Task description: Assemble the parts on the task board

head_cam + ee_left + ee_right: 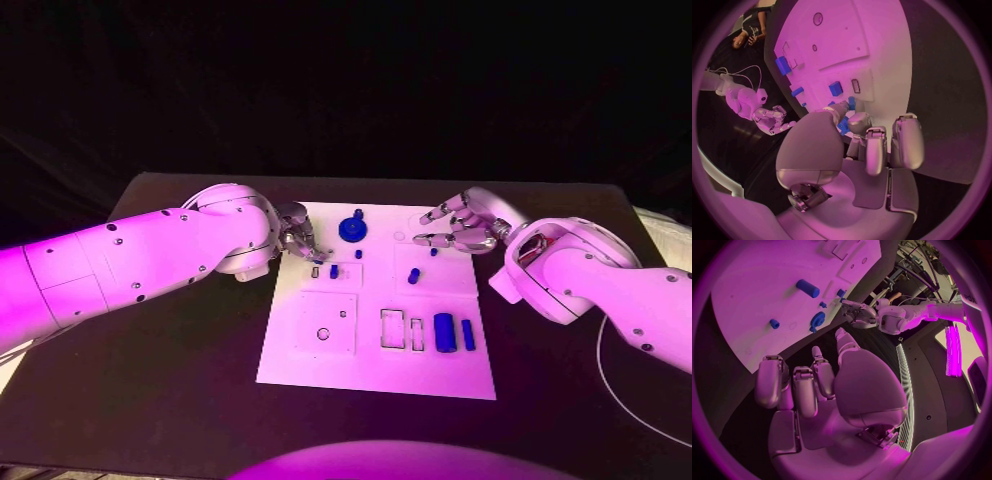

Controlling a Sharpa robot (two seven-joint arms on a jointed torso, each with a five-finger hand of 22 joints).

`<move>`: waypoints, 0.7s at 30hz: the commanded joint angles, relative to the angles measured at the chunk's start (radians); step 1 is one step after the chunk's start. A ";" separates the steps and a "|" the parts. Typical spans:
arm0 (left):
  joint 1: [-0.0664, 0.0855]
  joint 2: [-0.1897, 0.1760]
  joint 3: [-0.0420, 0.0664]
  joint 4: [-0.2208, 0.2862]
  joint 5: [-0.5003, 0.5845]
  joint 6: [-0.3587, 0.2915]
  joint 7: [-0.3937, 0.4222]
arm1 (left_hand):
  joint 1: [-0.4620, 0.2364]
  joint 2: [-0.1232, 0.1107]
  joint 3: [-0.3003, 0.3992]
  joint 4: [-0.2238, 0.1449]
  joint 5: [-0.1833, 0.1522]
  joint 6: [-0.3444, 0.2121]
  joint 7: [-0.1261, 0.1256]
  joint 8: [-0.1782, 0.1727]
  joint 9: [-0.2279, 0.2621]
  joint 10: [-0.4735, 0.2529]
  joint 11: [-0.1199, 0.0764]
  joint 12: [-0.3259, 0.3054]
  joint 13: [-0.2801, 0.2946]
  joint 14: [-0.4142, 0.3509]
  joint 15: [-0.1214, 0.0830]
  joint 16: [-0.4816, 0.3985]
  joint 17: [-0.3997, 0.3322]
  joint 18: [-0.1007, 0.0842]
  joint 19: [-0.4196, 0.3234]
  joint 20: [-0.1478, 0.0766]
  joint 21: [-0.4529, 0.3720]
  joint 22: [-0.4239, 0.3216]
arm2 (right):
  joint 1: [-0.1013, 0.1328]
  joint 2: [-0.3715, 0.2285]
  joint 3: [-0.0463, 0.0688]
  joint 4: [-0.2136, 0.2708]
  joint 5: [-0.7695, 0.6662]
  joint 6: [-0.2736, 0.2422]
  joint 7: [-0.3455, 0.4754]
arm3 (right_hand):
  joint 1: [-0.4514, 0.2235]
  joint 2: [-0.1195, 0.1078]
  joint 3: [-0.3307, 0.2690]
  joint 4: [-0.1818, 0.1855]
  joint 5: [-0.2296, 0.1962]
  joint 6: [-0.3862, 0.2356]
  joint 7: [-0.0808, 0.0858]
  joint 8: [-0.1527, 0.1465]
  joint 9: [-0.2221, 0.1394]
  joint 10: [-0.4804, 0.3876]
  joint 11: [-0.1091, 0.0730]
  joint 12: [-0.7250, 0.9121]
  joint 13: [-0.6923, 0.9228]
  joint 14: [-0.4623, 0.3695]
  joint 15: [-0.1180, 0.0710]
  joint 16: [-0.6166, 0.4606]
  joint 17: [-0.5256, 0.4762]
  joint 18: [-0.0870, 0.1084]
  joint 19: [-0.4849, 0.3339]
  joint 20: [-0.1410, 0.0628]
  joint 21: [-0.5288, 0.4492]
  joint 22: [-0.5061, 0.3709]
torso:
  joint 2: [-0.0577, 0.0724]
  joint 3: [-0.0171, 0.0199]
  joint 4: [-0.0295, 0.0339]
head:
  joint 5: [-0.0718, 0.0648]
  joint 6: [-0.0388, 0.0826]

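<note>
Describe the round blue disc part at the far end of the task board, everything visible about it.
The round blue disc part is dark blue, plastic by its look, with a small blue piece just beyond it at its far edge. It lies flat on the white task board, near the far edge, between the two hands. The left hand is close beside it and the right hand stands farther off; neither touches it. The right wrist view shows it as a toothed wheel.

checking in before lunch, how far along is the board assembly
Early, as far as I can tell. A round blue part sits at the task board's far end, seated or not I cannot tell. The left hand touches a small blue part at the board's edge. The right hand hovers open. Two blue blocks lie loose beside empty slots.
</note>
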 commanded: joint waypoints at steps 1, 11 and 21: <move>-0.002 -0.001 0.000 -0.001 -0.032 0.063 -0.015 | 0.001 0.007 0.099 -0.095 0.000 0.002 -0.006 0.004 0.001 0.009 0.001 0.006 0.001 0.104 -0.002 0.003 0.263 -0.007 0.007 0.002 0.006 0.059 | -0.001 0.000 0.000 0.000 -0.002 0.012 0.005 | -0.001 0.007 0.002 0.006 0.006 0.005 0.001 0.003 0.001 -0.003 -0.004 0.002 0.062 0.092 0.000 0.002 0.197 0.007 -0.006 -0.001 -0.004 0.001 | 0.001 0.0001 -0.0001 | 0.002 -0.003; -0.002 -0.002 0.000 -0.001 -0.034 0.141 -0.027 | 0.000 0.003 0.104 -0.098 0.000 0.003 -0.007 0.006 0.001 0.012 0.001 0.008 0.003 0.104 -0.003 0.003 0.263 -0.007 0.007 0.001 0.005 0.059 | -0.002 0.000 0.000 0.000 -0.002 0.014 0.005 | -0.001 0.007 0.002 0.006 0.006 0.005 0.001 0.003 0.001 -0.003 -0.004 0.002 0.062 0.092 0.000 0.002 0.197 0.007 -0.006 -0.001 -0.004 0.001 | 0.000 0.0003 -0.0001 | 0.006 -0.009; -0.002 -0.002 0.000 0.000 -0.028 0.172 -0.034 | 0.000 0.002 0.105 -0.098 0.000 0.004 -0.007 0.006 0.002 0.012 0.001 0.008 0.003 0.104 -0.003 0.003 0.263 -0.007 0.008 0.001 0.006 0.060 | -0.002 0.001 0.000 0.000 -0.002 0.015 0.006 | -0.001 0.007 0.002 0.006 0.006 0.005 0.001 0.003 0.001 -0.003 -0.004 0.002 0.062 0.092 0.000 0.002 0.197 0.007 -0.006 -0.001 -0.004 0.001 | -0.001 0.0004 -0.0003 | 0.008 -0.012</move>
